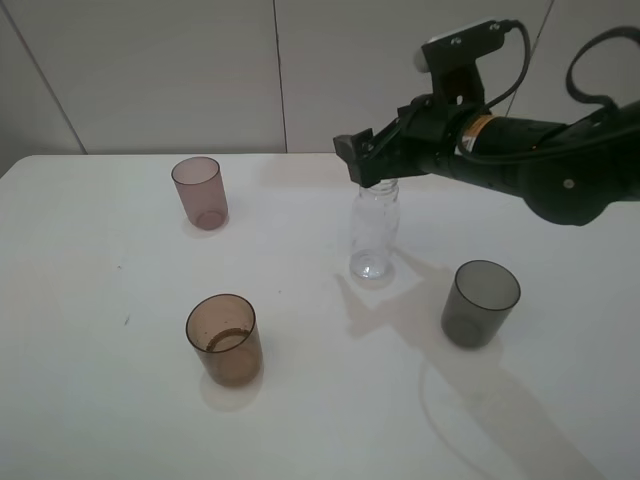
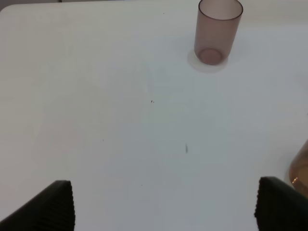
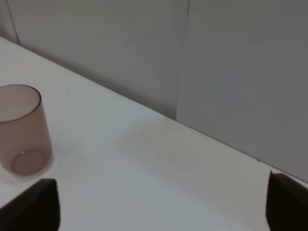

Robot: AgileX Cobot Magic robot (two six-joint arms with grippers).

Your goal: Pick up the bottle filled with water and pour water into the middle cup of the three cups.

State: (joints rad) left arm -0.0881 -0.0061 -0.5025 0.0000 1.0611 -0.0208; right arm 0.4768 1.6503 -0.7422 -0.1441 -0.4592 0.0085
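The bottle [image 1: 375, 235] stands on the table [image 1: 90, 400] at centre. Cups: one [image 1: 200, 192] at 10 o'clock, one [image 1: 224, 339] at 8 o'clock, one [image 1: 480, 302] at 4 o'clock.

Right tool [image 1: 368, 163] outstretched, jaws apart; left tool [image 2: 163, 204] jaws apart.

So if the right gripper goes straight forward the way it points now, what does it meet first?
Probably nothing close. The right gripper is open above the bottle, pointing toward the mauve-pink cup. It looks too high to hit that cup, though depth is unclear.
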